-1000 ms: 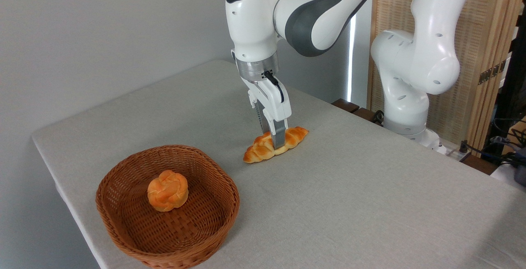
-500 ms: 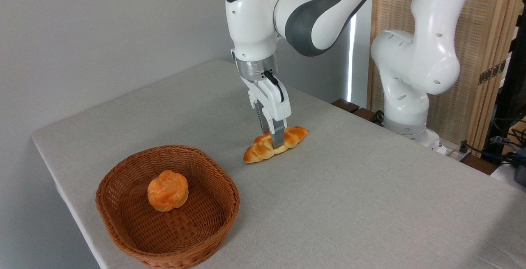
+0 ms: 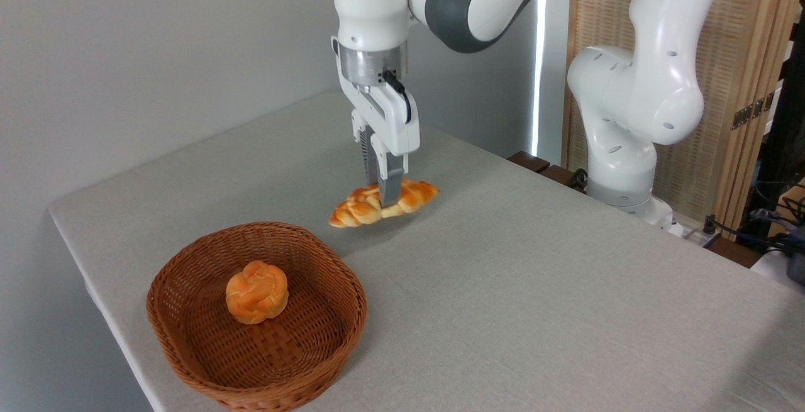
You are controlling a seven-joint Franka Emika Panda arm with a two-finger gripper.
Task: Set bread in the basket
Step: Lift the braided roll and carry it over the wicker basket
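Bread [image 3: 368, 207] is gripped at its middle by the gripper [image 3: 385, 201], fingers closed on both sides of the loaf. The loaf is held level, apparently clear of the table [image 3: 534, 286], just up and right of the basket [image 3: 188, 361]. A small bun [image 3: 256, 291] is seen inside the basket.

below the gripper [image 3: 385, 197] and its bread [image 3: 383, 203] the table [image 3: 534, 286] lies bare. down-left of it, the basket [image 3: 188, 361] is open on top; a round bun [image 3: 256, 291] fills its middle, floor free around.
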